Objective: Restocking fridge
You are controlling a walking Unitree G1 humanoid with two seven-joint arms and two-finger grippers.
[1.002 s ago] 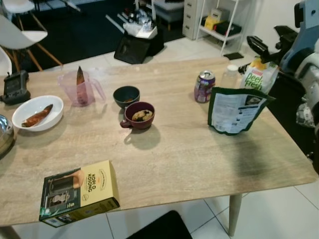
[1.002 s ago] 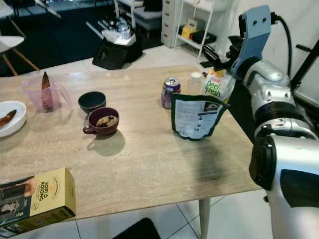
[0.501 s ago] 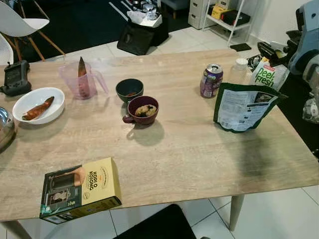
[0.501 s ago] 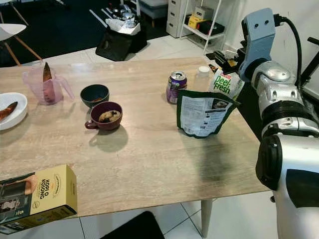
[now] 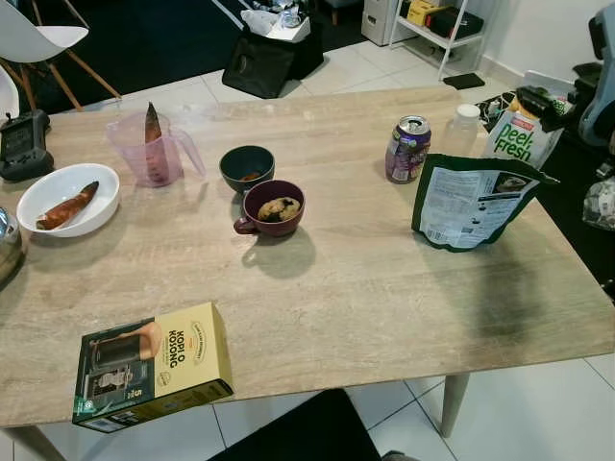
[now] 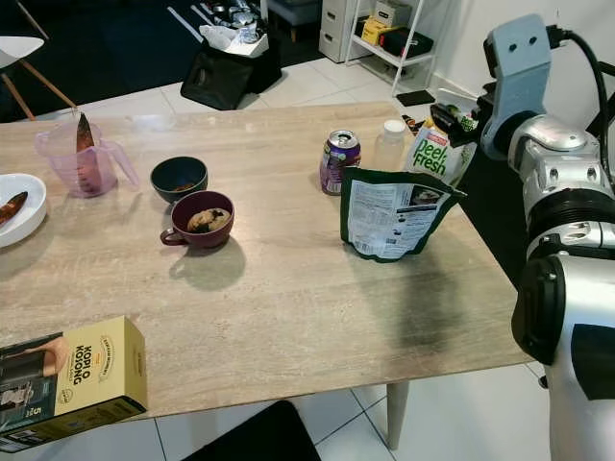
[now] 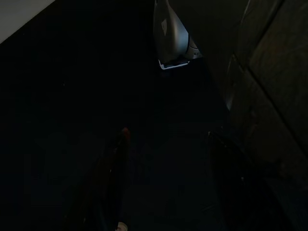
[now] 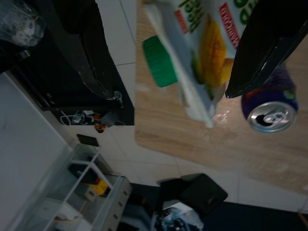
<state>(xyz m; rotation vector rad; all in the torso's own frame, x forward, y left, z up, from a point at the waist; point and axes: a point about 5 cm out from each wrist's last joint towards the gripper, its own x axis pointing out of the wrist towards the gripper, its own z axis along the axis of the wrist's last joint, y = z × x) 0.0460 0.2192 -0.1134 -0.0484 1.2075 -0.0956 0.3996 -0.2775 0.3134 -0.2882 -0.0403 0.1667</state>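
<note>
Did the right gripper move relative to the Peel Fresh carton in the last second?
Yes. The right gripper has dropped closer onto the top of the Peel Fresh carton.

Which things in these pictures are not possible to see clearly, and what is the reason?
- Clear bottle: lower part hidden behind the green pouch in the eye views.
- Peel Fresh carton: base hidden by the pouch.
- Left wrist view: too dark to identify anything.
- Small print on the yellow box: too small to read.
</note>
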